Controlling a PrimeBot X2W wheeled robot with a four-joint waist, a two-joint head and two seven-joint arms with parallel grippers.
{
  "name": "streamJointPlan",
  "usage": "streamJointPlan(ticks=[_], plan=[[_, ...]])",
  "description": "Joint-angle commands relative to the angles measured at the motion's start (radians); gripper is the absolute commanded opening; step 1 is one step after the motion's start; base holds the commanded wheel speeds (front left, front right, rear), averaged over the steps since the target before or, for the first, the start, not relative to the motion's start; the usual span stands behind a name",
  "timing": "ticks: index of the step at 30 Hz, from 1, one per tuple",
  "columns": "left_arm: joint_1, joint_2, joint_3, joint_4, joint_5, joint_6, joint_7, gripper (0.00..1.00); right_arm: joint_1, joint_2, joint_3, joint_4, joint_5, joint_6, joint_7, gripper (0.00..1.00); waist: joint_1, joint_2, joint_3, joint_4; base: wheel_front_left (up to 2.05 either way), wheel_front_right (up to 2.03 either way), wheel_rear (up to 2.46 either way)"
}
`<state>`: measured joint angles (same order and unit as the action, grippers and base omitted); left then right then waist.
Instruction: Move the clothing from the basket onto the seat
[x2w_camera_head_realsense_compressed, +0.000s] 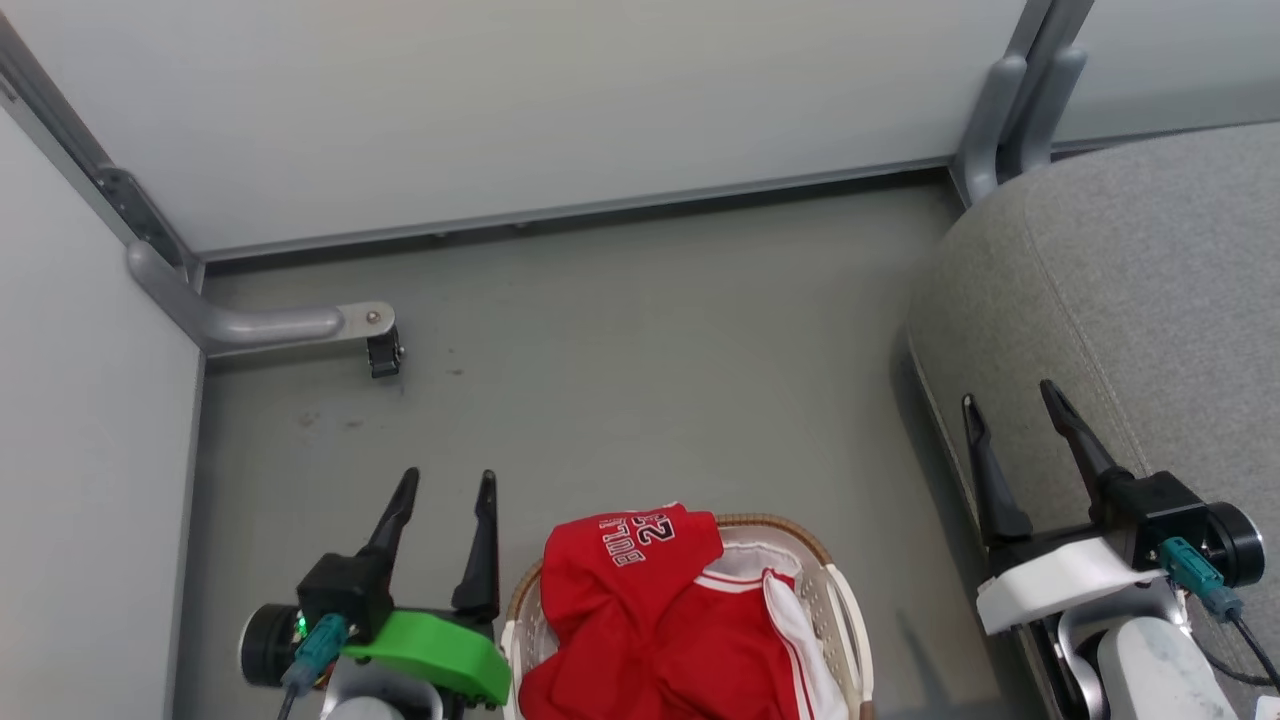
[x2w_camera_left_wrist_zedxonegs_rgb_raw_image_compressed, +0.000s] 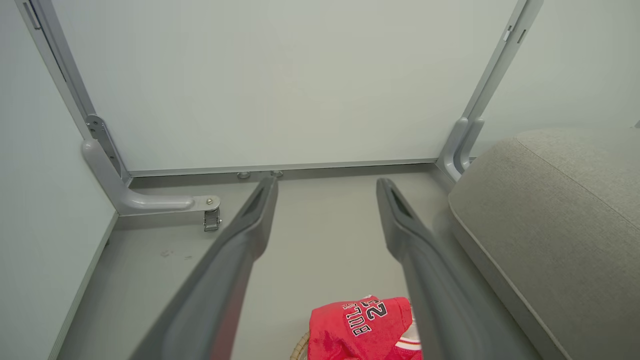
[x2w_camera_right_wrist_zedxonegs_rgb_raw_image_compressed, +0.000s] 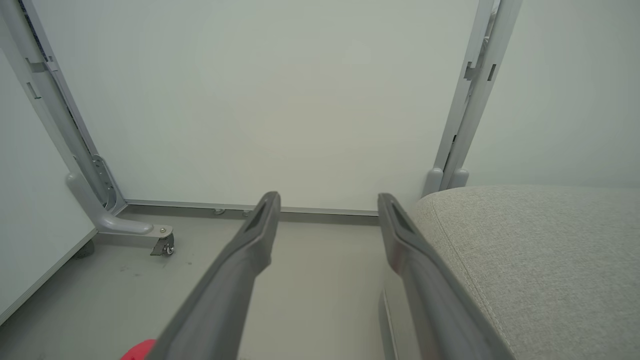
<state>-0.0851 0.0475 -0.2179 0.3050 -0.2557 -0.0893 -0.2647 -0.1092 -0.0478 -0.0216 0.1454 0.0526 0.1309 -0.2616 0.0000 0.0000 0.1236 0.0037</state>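
1. The clothing (x2w_camera_head_realsense_compressed: 650, 620) is a red heap lying in the basket (x2w_camera_head_realsense_compressed: 848, 615). On top is a jersey with "BULLS 23" printed on it, and part of it hangs over the far rim.
2. Beside the red cloth some white fabric (x2w_camera_head_realsense_compressed: 742, 557) shows inside the basket; I cannot tell what it is.
3. The basket stands on the grey floor (x2w_camera_head_realsense_compressed: 650, 350), between the two arms.
4. The left gripper (x2w_camera_head_realsense_compressed: 449, 474) hangs just beside the basket's left side. Its two dark fingers are spread wide and hold nothing.
5. The right gripper (x2w_camera_head_realsense_compressed: 1007, 393) is at the near edge of the seat (x2w_camera_head_realsense_compressed: 1130, 300). Its fingers are also spread wide and empty.
6. The seat, a big grey cushion, is to the right of the basket, and no garment lies on the part I can see.
7. Pale wall panels (x2w_camera_head_realsense_compressed: 550, 100) close the corner behind, and a metal foot with a small caster (x2w_camera_head_realsense_compressed: 383, 355) stands on the floor at the left.
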Motion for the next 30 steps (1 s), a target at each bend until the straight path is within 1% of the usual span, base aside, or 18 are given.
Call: streamJointPlan(ticks=[1,7,14,17,20,24,30], plan=[[-0.035,0.005,-0.021,0.012,-0.004,-0.01,0.0,1.0,-0.022,-0.005,-0.007,-0.008,-0.008,0.0,-0.005,1.0,0.0,0.0,0.089,-0.026,0.0,0.0,0.0],[-0.156,0.006,-0.153,0.105,0.054,-0.032,0.0,1.0,-0.094,-0.005,-0.033,-0.024,-0.007,0.0,-0.005,1.0,0.0,0.0,0.237,-0.056,0.0,0.0,0.0],[-0.309,0.006,-0.31,0.288,0.09,-0.041,0.0,1.0,-0.189,-0.004,-0.052,-0.049,0.012,0.0,-0.005,1.0,0.0,0.0,0.41,-0.104,0.0,0.0,0.0],[-0.372,0.008,-0.399,0.373,0.087,-0.041,0.0,1.0,-0.223,-0.004,-0.056,-0.059,0.021,0.0,-0.005,1.0,0.0,0.0,0.468,-0.123,0.0,0.0,0.0],[-0.441,0.027,-0.501,0.457,0.096,-0.042,0.0,1.0,-0.257,-0.004,-0.057,-0.07,0.036,0.0,-0.005,1.0,0.0,0.0,0.531,-0.144,0.0,0.0,0.0],[-0.507,0.027,-0.612,0.552,0.066,-0.042,0.0,1.0,-0.294,-0.004,-0.055,-0.081,0.055,-0.001,-0.005,1.0,0.0,0.0,0.604,-0.169,0.0,0.0,0.0],[-0.569,0.041,-0.7,0.662,0.029,-0.041,0.0,1.0,-0.33,-0.004,-0.034,-0.094,0.087,-0.001,-0.005,1.0,0.0,0.0,0.685,-0.213,0.0,0.0,0.0]])
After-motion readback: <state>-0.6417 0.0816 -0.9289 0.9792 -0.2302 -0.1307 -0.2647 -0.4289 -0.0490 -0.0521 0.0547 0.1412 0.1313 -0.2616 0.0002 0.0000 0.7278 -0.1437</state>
